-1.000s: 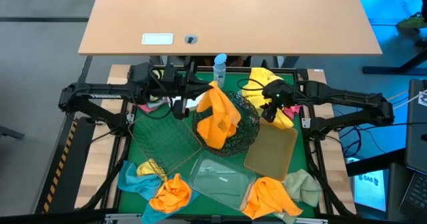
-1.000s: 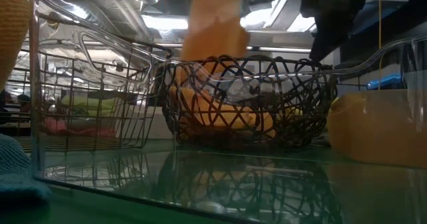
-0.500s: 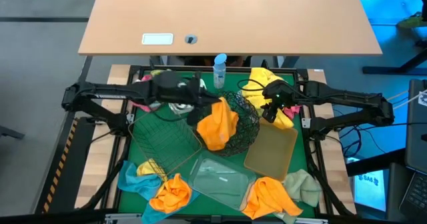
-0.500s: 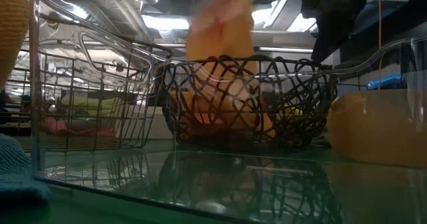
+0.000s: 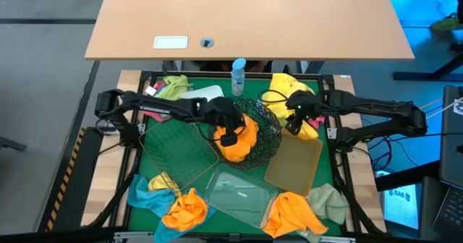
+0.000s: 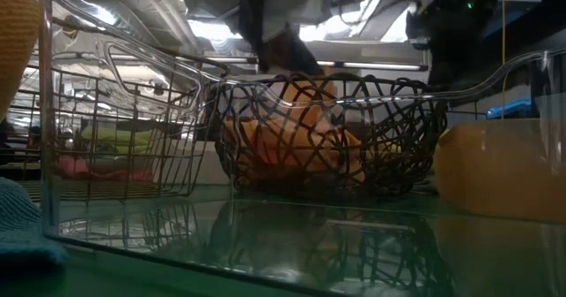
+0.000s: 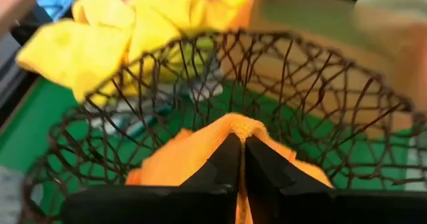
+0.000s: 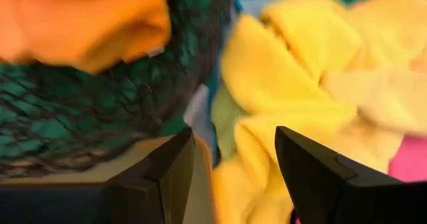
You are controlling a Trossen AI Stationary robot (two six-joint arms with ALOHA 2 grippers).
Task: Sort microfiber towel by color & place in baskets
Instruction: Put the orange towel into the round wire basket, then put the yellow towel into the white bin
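An orange microfiber towel (image 5: pixel 244 140) lies bunched in the round black wire bowl (image 5: pixel 269 138), also seen through the wires in the low view (image 6: pixel 301 147). My left gripper (image 5: pixel 230 136) reaches into the bowl from the left and is shut on this towel (image 7: pixel 193 157). My right gripper (image 5: pixel 291 126) hangs open above a heap of yellow towels (image 8: pixel 287 77) at the bowl's right, its fingers apart and holding nothing. The yellow heap (image 5: pixel 283 87) rests on the green mat beside a pink towel. My left gripper pinches a raised fold of the orange towel (image 7: pixel 235 123) between its two fingers. The fingers slant down from the table's left into the bowl (image 7: pixel 300 84). Below the fingers the cloth lies slack on the bowl's bottom.
A rectangular wire basket (image 5: pixel 177 149), a clear tray (image 5: pixel 239 196) and a tan tray (image 5: pixel 295 163) surround the bowl. A spray bottle (image 5: pixel 239 75) and a white tub (image 5: pixel 199 95) stand behind it. Orange (image 5: pixel 187 208), blue (image 5: pixel 141 192) and pale green (image 5: pixel 329 203) towels lie along the near edge.
My left gripper has come down and toward the table's right, tipping downward into the black bowl. The orange towel, which hung below it above the bowl's rim, has sunk and bunched up inside the bowl. My right gripper has stayed over the yellow towels.
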